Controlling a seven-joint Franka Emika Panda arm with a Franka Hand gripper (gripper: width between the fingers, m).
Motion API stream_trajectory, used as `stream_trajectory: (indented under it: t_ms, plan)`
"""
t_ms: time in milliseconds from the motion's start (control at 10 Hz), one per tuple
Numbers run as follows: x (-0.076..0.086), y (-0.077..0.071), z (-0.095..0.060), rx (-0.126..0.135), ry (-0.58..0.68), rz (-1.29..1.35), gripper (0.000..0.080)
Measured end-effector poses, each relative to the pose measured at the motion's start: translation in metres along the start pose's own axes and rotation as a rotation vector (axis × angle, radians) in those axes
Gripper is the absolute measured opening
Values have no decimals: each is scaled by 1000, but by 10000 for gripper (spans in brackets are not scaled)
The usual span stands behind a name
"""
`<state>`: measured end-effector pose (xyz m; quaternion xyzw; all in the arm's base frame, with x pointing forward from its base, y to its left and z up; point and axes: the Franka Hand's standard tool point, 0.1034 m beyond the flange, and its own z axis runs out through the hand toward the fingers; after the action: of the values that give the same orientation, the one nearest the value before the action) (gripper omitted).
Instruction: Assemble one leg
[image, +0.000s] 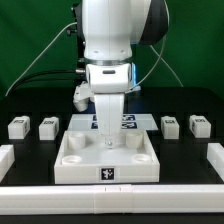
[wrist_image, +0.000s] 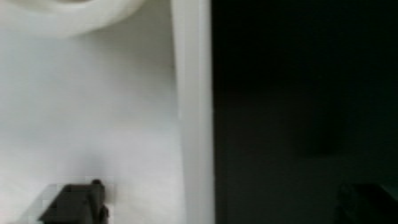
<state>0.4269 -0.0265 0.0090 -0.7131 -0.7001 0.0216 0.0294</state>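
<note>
Tool (image: 108, 138): wide; in the wrist view I see the fingertips (wrist_image: 75, 205) far apart, gripping nothing.
Under tool: large white tray-like piece (image: 75, 172); its edge runs between the fingertips, with dark worktop (image: 30, 150) on the other side.
Beside tool: four round sockets (wrist_image: 80, 15) in that piece.
Behind tool: marker board (image: 127, 122), partly hidden by the arm.
Legs (image: 48, 126): four, lying on the worktop, two on either side of the tool and well apart from it; I see none held.
</note>
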Motion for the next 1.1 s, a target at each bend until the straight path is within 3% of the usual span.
stream_trajectory:
  t_ms: [100,200,400,500,1100]
  plan:
    - [2,1,-1,-3,0,6,519]
    - [2,0,-1,-2,0,5,519]
    - [1,0,0,-1,0,7,245]
    - [1,0,0,-1,0,7,66]
    - [1,3,-2,-13,0,8,62]
